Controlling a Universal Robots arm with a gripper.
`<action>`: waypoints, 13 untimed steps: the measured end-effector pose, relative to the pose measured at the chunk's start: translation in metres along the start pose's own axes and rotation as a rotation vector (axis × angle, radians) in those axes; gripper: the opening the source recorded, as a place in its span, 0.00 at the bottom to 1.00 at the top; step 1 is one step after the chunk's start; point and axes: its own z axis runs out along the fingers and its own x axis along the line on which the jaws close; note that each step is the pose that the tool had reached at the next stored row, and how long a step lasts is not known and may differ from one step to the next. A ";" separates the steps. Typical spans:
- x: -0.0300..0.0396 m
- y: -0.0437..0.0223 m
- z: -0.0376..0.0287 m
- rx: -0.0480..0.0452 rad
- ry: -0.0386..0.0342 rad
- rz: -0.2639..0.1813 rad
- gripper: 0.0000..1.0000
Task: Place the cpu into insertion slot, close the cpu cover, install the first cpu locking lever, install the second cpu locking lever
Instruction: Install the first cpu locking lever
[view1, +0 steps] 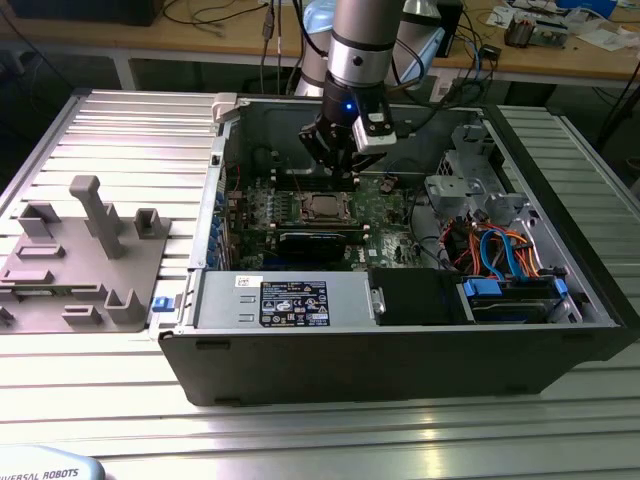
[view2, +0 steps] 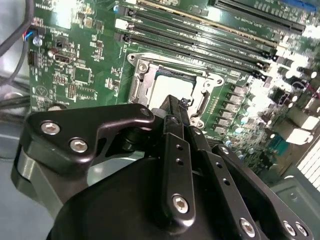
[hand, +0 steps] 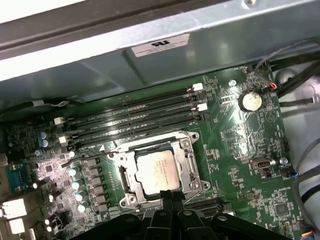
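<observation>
The cpu (hand: 157, 171) shows its silvery-grey top inside the insertion slot (hand: 118, 160) in the middle of the green motherboard (hand: 235, 140). The cpu cover (hand: 188, 167) lies flat around it as a metal frame, and the chip shows through its window. In the second wrist view the cpu (view2: 170, 87) sits just beyond my black fingers. My gripper (hand: 170, 196) hovers at the socket's edge, shut, with nothing visible between its fingers. In the exterior view the gripper (view1: 340, 165) hangs inside the open case, just above and behind the cpu (view1: 325, 207).
Long black memory slots (hand: 135, 117) run beside the socket, near the grey case wall (hand: 150, 65). A black card (view1: 318, 240) and the power supply (view1: 285, 300) lie in front of the socket. Drive cables (view1: 500, 250) fill the exterior view's right. A grey fixture (view1: 85, 255) stands outside the case.
</observation>
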 end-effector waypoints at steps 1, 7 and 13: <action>0.0000 0.0000 0.0000 -0.0025 0.0003 -0.005 0.11; 0.0000 -0.0001 0.0000 -0.0148 0.0014 -0.085 0.11; 0.0000 0.0000 0.0000 -0.0112 -0.0011 -0.177 0.11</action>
